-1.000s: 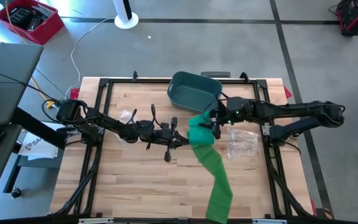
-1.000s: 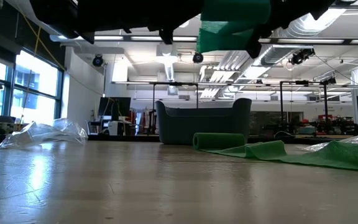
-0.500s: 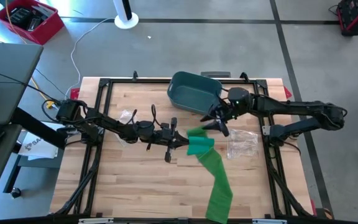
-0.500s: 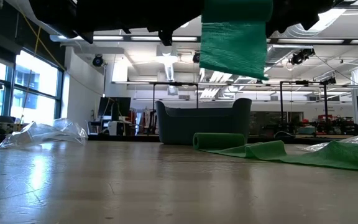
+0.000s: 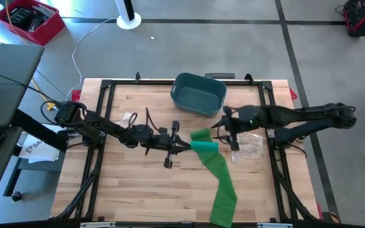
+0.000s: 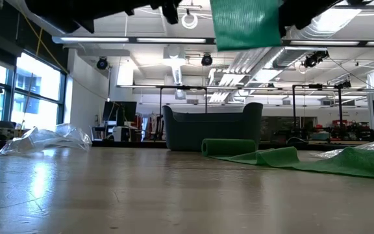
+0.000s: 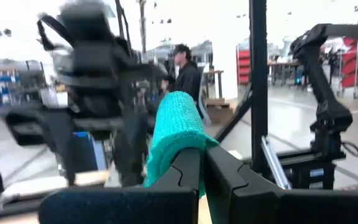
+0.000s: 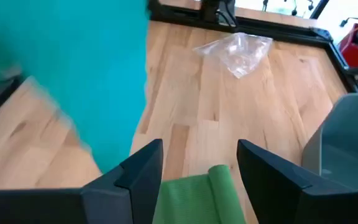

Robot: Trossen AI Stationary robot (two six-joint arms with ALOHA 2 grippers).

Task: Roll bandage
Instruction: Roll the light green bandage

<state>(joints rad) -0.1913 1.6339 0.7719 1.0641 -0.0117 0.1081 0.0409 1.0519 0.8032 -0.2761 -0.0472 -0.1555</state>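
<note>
The green bandage runs from the near edge up to mid-table. A separate, teal bandage is off the table, with my left gripper shut on it. In the low view that bandage hangs at the top. A rolled fold of the green bandage rests on the wood in front of the bin. My right gripper stands open just right of the held bandage. Its fingers touch nothing, and the fold lies below them. My left gripper pinches the separate teal bandage between its two shut fingers. The fingers come in about level from the table's left. That bandage is lifted clear of the table and stands up past the fingertips. The green strip lies on the wood.
A grey-blue bin stands at the far middle. One crumpled clear plastic bag lies under the right arm and another near the left arm. A black frame edges the table. A person stands in the room beyond.
My right gripper has drawn back from the bandage toward the table's right and near side, rolling its wrist and staying open. The flap hanging from the held bandage dropped lower half a second ago and has now come up again, shorter.
</note>
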